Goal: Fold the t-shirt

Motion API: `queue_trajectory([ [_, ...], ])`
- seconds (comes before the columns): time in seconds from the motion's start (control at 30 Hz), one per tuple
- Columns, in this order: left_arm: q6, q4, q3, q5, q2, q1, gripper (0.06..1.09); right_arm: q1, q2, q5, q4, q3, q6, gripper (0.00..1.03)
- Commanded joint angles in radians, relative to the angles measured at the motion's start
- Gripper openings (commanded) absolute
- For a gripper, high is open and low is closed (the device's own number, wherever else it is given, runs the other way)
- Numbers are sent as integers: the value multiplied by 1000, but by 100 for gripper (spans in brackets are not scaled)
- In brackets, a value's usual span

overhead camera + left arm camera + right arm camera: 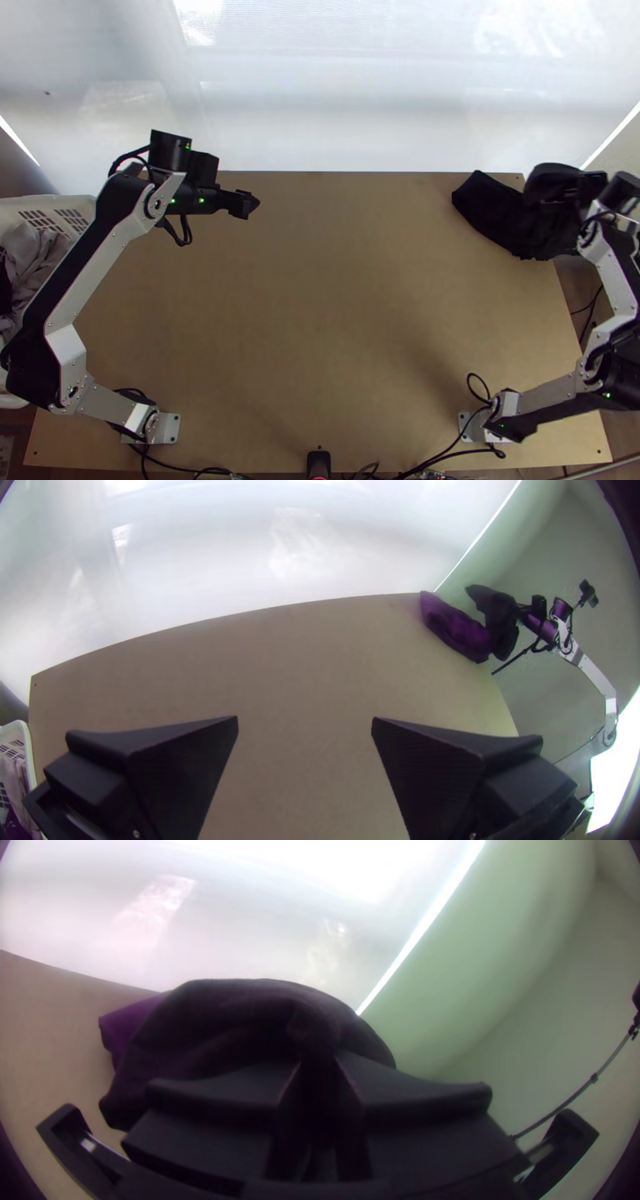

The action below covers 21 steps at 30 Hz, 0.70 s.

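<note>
My right gripper (570,194), at the table's far right corner, is closed on a dark t-shirt (488,210). The shirt lies bunched on the tabletop there, with one part raised at the gripper. In the right wrist view the fingers of my right gripper (319,1070) pinch a fold of the dark cloth (227,1013), which drapes out beyond them. My left gripper (254,205) is over the far left part of the table, well apart from the shirt. Its two fingers stand wide apart in the left wrist view, where the left gripper (305,720) holds nothing.
The wooden table (336,304) spreads between the arms. A white basket (68,204) with grey cloth (36,260) stands beyond the table's left edge. A pale sheet (344,88) rises behind the far edge. Cables (460,448) run along the near edge.
</note>
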Motion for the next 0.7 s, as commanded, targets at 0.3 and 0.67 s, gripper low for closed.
queue_trajectory([
  [0.3,19,-19,-21,5,-25,74,103,233,322,66,13,159,77,3],
  [0.67,17,-16,-22,7,-27,74,103,284,372,70,-4,93,140,29],
])
